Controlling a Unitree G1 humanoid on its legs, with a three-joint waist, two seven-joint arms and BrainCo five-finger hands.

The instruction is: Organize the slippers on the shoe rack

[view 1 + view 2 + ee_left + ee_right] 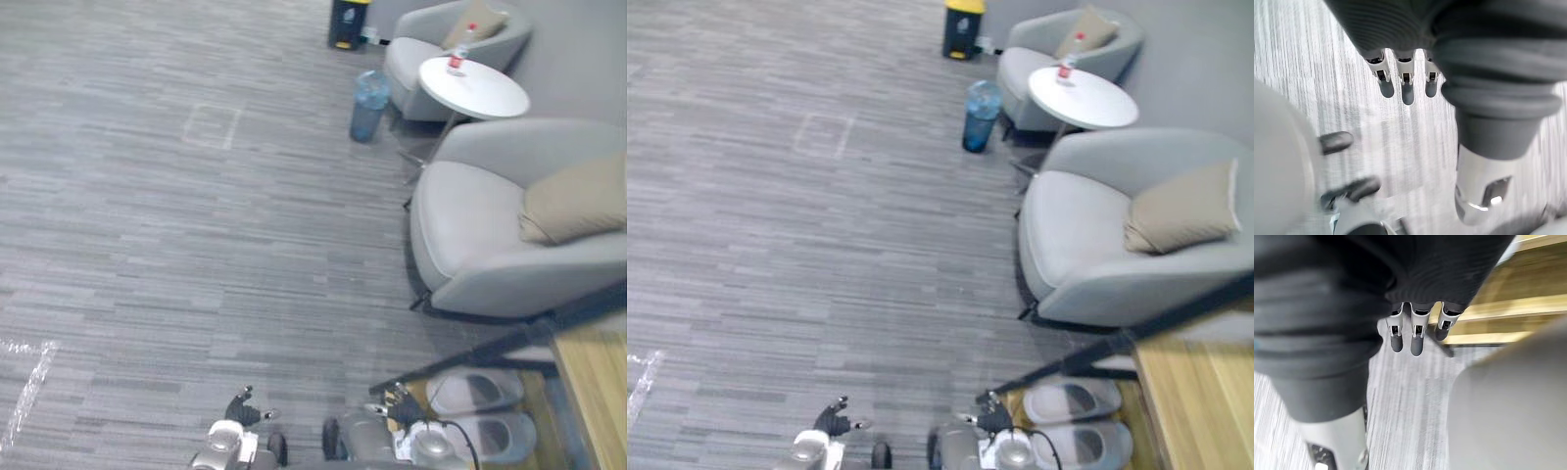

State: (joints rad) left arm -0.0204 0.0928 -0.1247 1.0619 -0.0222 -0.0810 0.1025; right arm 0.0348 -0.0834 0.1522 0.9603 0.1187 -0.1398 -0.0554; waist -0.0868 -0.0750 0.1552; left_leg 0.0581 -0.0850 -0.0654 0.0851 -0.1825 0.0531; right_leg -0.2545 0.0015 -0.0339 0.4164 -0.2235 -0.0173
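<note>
Both my hands hang empty, fingers relaxed – my right hand [400, 405] is just beside two grey slippers [477, 391] lying crosswise, side by side, low in the shoe rack [595, 390] – my left hand [243, 408] is well apart.

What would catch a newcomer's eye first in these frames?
The pale grey armchair with a beige cushion, at the right. Below it, two grey slippers lie side by side on the low shelf of the wooden shoe rack, near the open right hand. A blue waste bin stands on the grey carpet farther off.
</note>
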